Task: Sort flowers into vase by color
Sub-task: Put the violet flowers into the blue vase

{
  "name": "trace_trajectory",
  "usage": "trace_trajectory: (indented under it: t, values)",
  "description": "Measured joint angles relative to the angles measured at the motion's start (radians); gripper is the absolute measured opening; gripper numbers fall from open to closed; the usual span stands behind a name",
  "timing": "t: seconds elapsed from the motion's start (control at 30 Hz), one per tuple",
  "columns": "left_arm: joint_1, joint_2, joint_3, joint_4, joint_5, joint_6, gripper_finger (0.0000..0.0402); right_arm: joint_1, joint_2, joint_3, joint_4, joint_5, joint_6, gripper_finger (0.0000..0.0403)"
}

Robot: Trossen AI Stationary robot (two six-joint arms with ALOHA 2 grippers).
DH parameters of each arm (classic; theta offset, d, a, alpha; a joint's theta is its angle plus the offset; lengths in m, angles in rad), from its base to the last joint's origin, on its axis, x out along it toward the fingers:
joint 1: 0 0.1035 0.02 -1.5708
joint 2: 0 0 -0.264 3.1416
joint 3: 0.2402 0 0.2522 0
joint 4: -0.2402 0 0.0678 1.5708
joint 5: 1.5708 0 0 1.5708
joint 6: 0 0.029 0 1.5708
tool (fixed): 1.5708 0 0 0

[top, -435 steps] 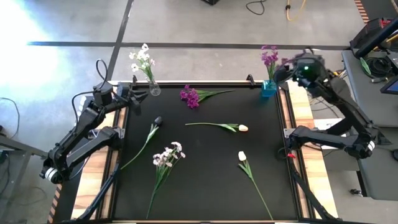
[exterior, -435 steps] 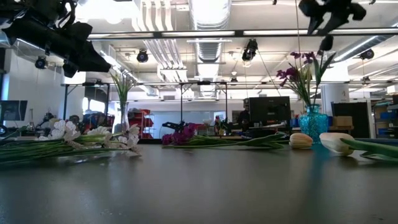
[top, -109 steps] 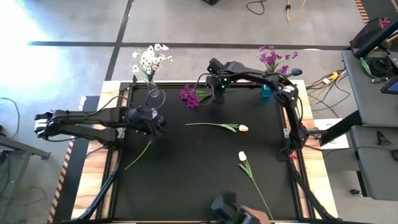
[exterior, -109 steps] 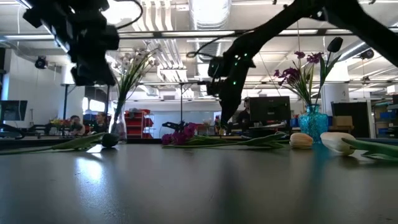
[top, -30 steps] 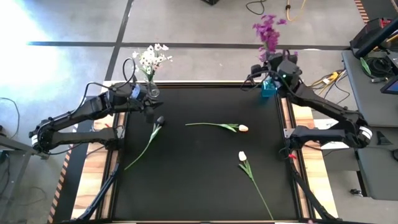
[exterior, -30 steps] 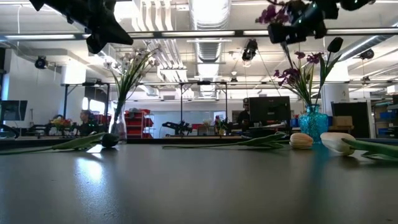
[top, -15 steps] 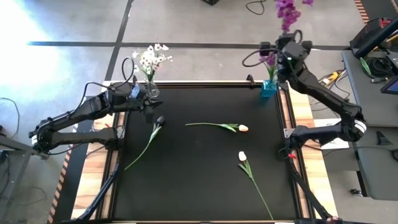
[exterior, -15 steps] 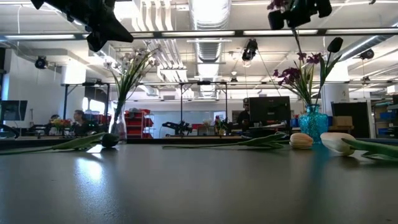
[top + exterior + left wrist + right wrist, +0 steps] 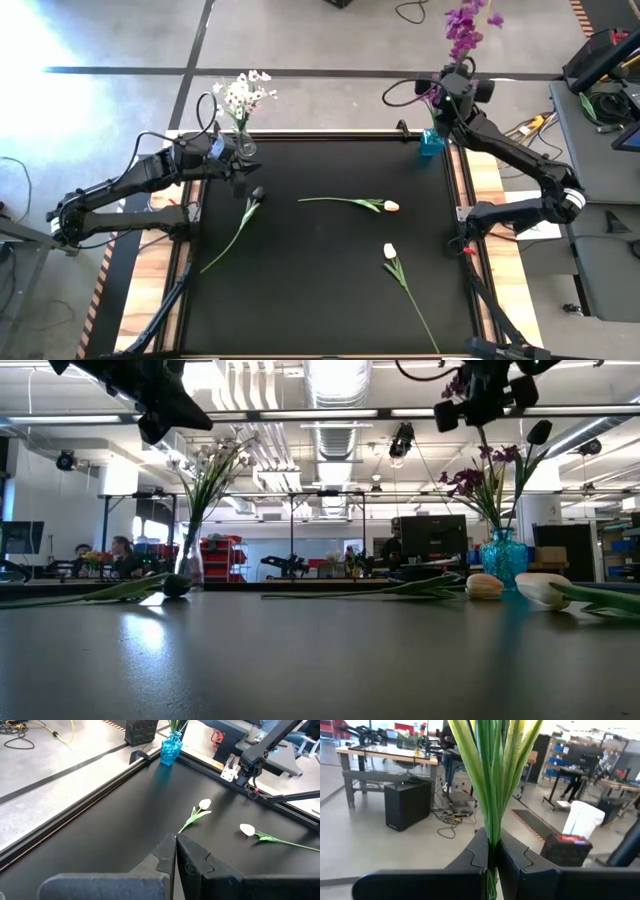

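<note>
My right pincer (image 9: 452, 84) is up high over the blue vase (image 9: 432, 139) at the far right corner of the black table (image 9: 320, 300). It is pinching the green stems of a purple flower bunch (image 9: 464, 27) (the stems sit tight between my 2 fingers (image 9: 475, 852)). The blossoms stick up above my pincer. The blue vase has purple flowers in it, and a dark bud (image 9: 538, 431) on a stem pokes up above it.

My left pincer (image 9: 238, 172) hangs over the far left part of the table, just beside the clear vase (image 9: 246, 144) with the white flowers (image 9: 240, 93). Its fingers (image 9: 162, 852) are pressed together with nothing between them.

3 flowers lie on the table. A dark tulip (image 9: 256, 193) lies near my left pincer. A peach tulip (image 9: 390, 206) lies in the middle. A white tulip (image 9: 388, 251) lies nearer the front.
</note>
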Motion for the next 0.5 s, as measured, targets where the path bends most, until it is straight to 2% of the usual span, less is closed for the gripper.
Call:
trace_trajectory:
  t: [0.1,0.27,0.4,0.5]
  values:
    - [0.000,-0.001,0.000,-0.002,0.000,0.007,0.0000,0.002,0.000,-0.028,-0.004,-0.011,0.027,0.0012]
    - [0.003,-0.007,0.000,-0.010,0.000,0.018,0.0000,0.040,-0.029,-0.032,-0.030,-0.139,-0.017,0.0012]
    - [0.007,-0.017,0.001,-0.018,-0.001,0.026,0.0000,0.062,-0.086,-0.071,-0.066,-0.324,-0.024,0.0012]
    - [0.009,-0.025,0.001,-0.025,-0.001,0.031,0.0000,0.065,-0.132,-0.141,-0.064,-0.528,-0.068,0.0012]
